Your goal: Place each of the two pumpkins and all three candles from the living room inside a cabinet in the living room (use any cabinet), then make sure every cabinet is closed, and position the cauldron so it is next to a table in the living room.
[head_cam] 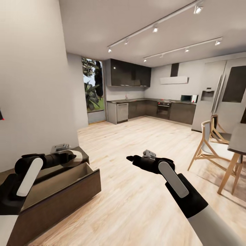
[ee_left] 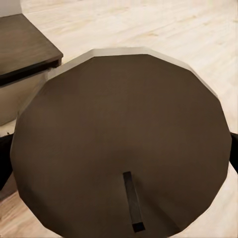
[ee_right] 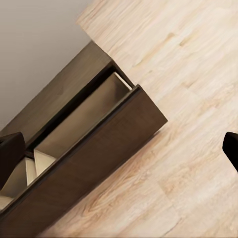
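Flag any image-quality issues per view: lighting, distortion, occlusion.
Head view: wide-angle stretch at the edges, even lighting, bright ceiling spots. Left wrist view: the held candle sits so close it blocks most of the frame. Right wrist view: sharp, soft shadows inside the open cabinet drawer.

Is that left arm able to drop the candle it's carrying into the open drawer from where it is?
Probably yes. The left tool holds the candle right above the pulled-out cabinet drawer, whose top is open, and nothing seems to lie between them. How well it is lined up is hard to judge.
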